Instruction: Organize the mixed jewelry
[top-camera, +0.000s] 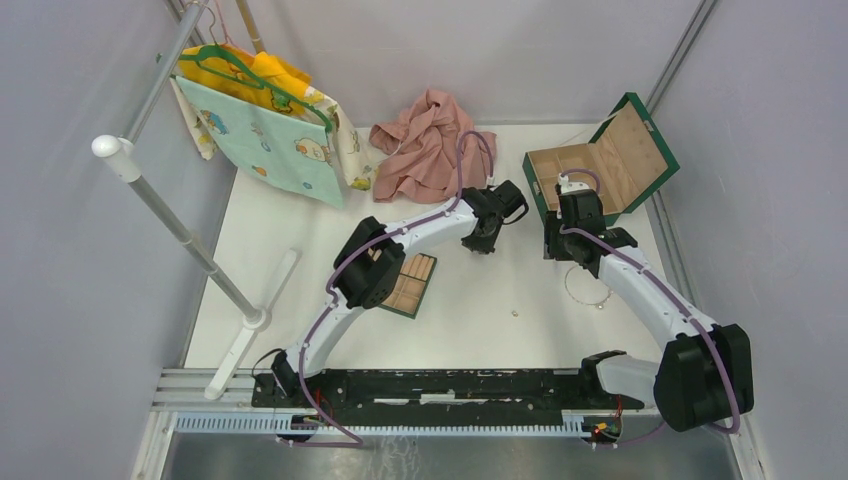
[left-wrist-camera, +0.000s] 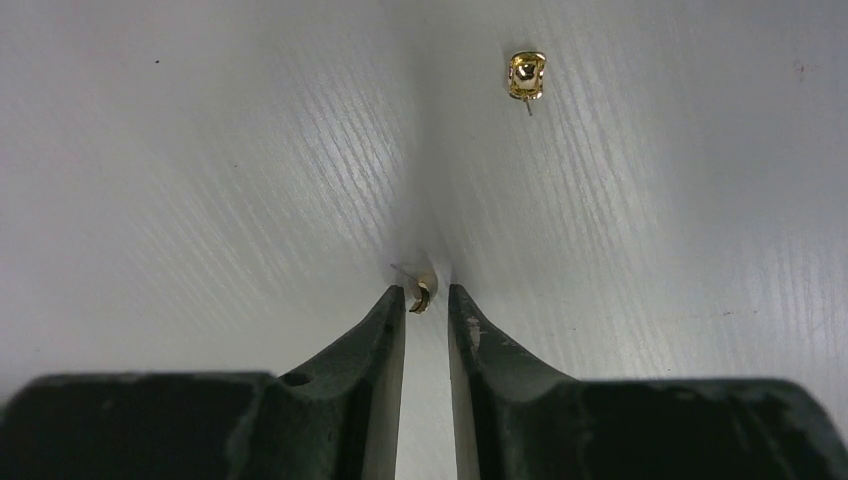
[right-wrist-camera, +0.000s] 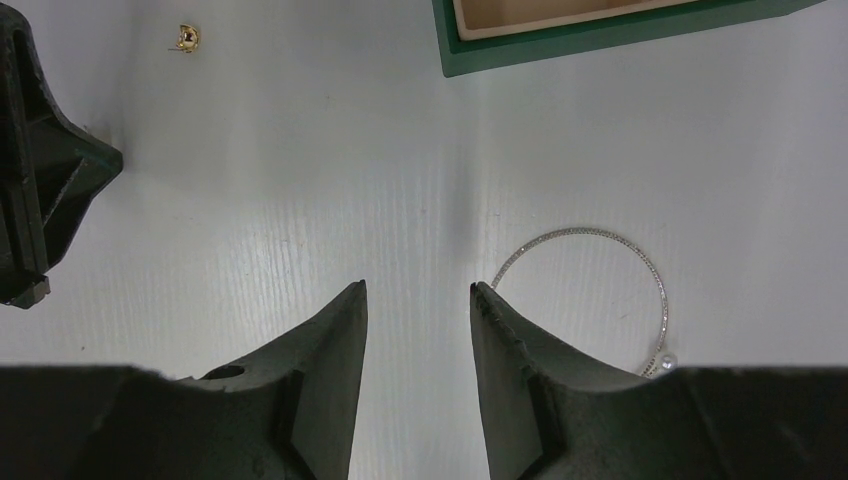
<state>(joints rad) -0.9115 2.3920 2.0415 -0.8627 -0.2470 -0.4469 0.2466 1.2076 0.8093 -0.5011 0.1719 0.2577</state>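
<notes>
A tiny gold earring (left-wrist-camera: 420, 296) lies on the white table between the tips of my left gripper (left-wrist-camera: 427, 290). The jaws stand a narrow gap apart and the right finger stays clear of the piece. A second gold earring (left-wrist-camera: 526, 76) lies further ahead; it also shows in the right wrist view (right-wrist-camera: 186, 38). My left gripper (top-camera: 487, 235) is at mid-table. My right gripper (top-camera: 580, 248) is open and empty, its tips (right-wrist-camera: 418, 288) just left of the thin silvery wire loop (right-wrist-camera: 600, 285), which also shows in the top view (top-camera: 588, 285). A small pale bead (top-camera: 515, 312) sits on the end of the loop.
The tan compartmented tray (top-camera: 410, 283) lies partly under the left arm. The open green box (top-camera: 600, 160) stands at the back right. A pink cloth (top-camera: 425, 150) lies at the back. A clothes rack (top-camera: 170, 215) with hung garments (top-camera: 265, 120) stands at the left.
</notes>
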